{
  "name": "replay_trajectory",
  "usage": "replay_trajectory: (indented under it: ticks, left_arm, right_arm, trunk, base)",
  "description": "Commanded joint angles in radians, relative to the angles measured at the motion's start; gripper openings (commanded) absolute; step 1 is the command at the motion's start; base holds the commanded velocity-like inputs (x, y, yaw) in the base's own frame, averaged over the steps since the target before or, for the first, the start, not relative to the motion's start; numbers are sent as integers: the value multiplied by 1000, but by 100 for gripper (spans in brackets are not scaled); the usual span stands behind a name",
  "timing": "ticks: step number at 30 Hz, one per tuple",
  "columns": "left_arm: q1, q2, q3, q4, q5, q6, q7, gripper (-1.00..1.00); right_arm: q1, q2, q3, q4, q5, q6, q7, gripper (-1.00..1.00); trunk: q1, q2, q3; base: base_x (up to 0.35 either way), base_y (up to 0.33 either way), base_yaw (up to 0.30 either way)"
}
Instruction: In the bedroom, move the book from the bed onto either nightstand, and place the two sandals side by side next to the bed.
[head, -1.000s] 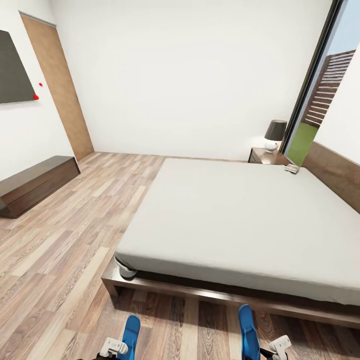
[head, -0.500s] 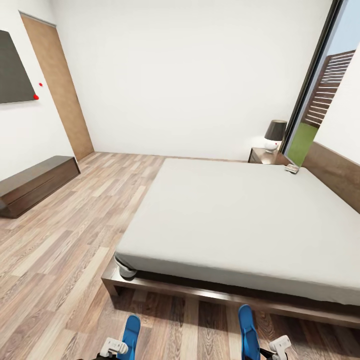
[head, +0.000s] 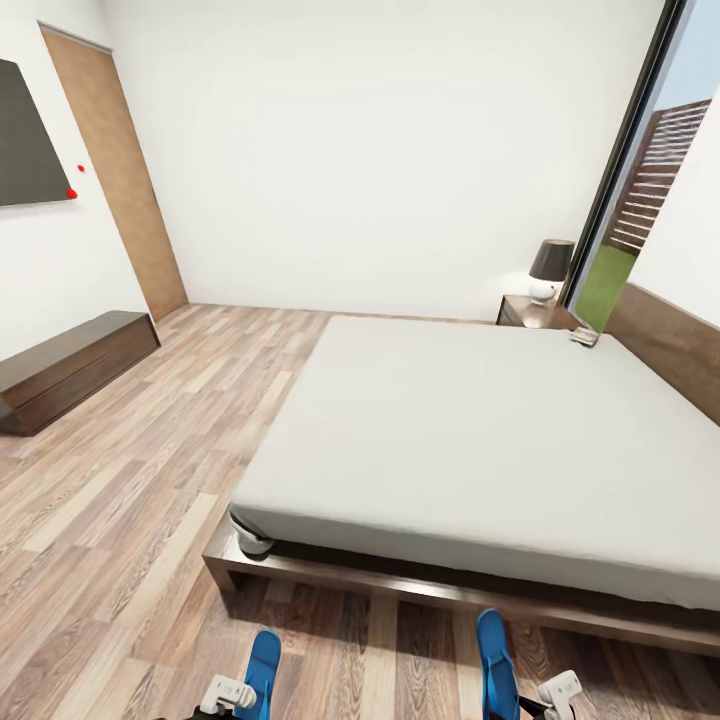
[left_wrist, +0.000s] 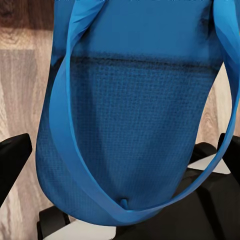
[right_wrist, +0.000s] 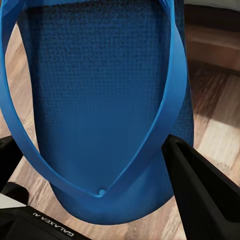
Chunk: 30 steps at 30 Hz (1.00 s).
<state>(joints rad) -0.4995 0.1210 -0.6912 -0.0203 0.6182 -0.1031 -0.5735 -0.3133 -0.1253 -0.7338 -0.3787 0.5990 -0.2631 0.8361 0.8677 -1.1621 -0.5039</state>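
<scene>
The two sandals are bright blue. One sandal (head: 263, 670) hangs over the plank floor just off the bed's near end, with my left gripper (head: 228, 692) shut on it. The other sandal (head: 494, 658) is in my shut right gripper (head: 557, 690). In the left wrist view the sandal (left_wrist: 135, 125) sits between the black fingers (left_wrist: 12, 160) of the gripper (left_wrist: 122, 165). The right wrist view shows its sandal (right_wrist: 100, 100) in the gripper (right_wrist: 90, 150). The bed (head: 470, 430) has a pale-grey mattress. The book (head: 583, 337) lies at its far right corner. The nightstand (head: 522, 314) stands beyond that corner.
A dark-shaded lamp (head: 550, 268) stands on the nightstand. A long dark bench unit (head: 70, 365) runs along the left wall under a dark panel (head: 28, 135), with a wooden door (head: 115, 170) past it. A tall window (head: 640, 190) is at right. Open plank floor (head: 150, 480) lies left of the bed.
</scene>
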Motion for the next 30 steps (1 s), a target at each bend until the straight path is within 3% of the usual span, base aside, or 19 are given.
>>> replay_trajectory:
  ticks: [1,30]
  left_arm:
    - [-1,0,-8,0,5,-6,-2,-100]
    - [-1,0,-6,0,6,-6,-4,-100]
  right_arm:
    - [-1,1,-9,0,9,-5,5,-100]
    - [-1,0,-9,-1,9,-5,3,-100]
  trunk:
    - [4,-8,-4]
    - [115,-211,-95]
  base:
    - [0,0,0]
    - [0,0,0]
